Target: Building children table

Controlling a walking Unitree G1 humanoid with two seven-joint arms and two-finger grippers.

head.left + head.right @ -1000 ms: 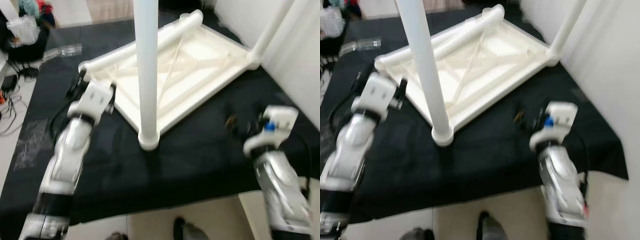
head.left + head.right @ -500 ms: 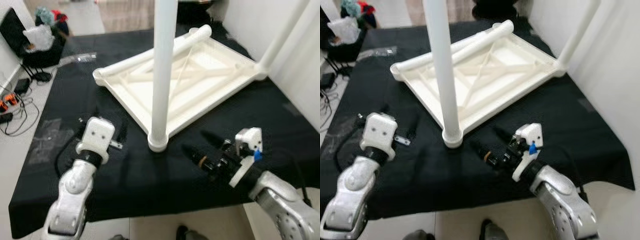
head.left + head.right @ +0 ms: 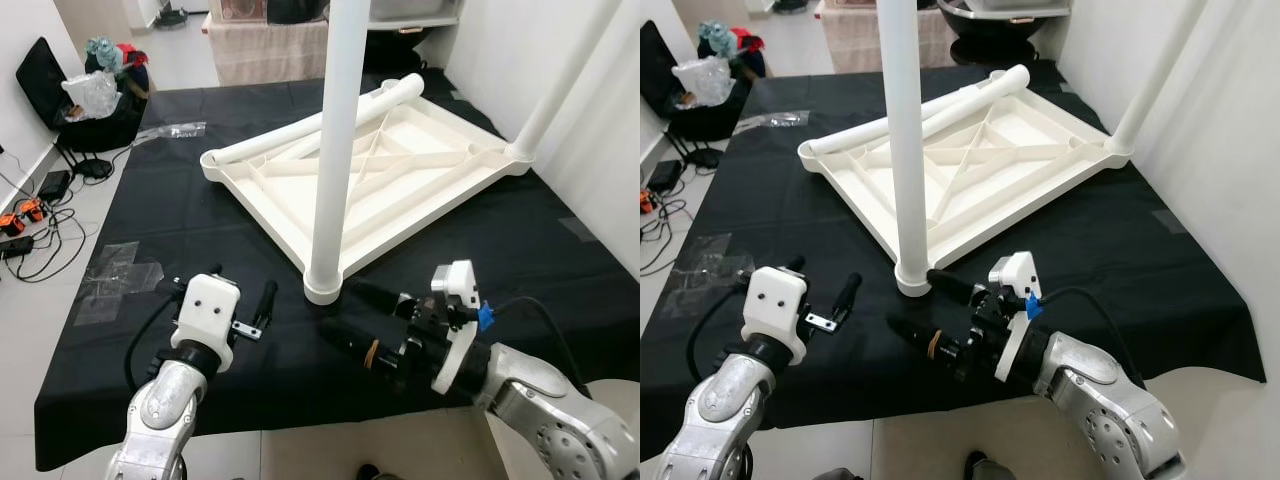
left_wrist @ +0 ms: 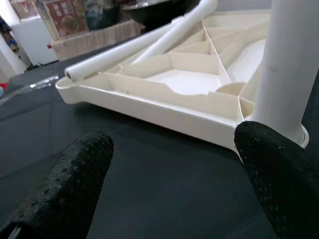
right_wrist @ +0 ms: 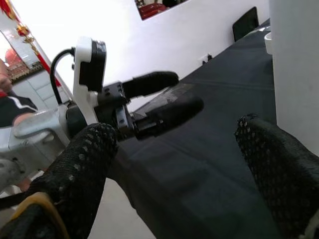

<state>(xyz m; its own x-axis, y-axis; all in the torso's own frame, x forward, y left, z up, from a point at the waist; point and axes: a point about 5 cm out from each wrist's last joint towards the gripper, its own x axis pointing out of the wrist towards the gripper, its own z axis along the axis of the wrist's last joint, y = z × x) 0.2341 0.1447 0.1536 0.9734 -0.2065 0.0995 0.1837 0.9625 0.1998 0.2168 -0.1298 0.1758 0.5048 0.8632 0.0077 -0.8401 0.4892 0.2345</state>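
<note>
A white children's table [image 3: 385,165] lies upside down on a black cloth [image 3: 180,220] spread over a work table. Two white legs stand upright in it: one at the near corner [image 3: 335,150] and one at the far right corner [image 3: 560,85]. A third, loose leg [image 3: 330,112] lies across the table's far edge.

Since a second ago the left arm has pulled back from the table toward the robot's body. The left claw [image 3: 262,305], which was reaching at the table's left edge, now hovers low over the cloth, well short of the frame; its fingers are spread apart and empty. The right claw [image 3: 360,325] has swung in from the right and now points leftward, just in front of the base of the near leg; its fingers are also spread, gripping nothing. In the right wrist view the left claw [image 5: 159,97] faces it across the cloth.

The view has also drawn back, showing bags [image 3: 95,95] and cables [image 3: 30,215] at the left. Judging from this, neither claw is working on the table now, and the loose leg is not yet fitted.
</note>
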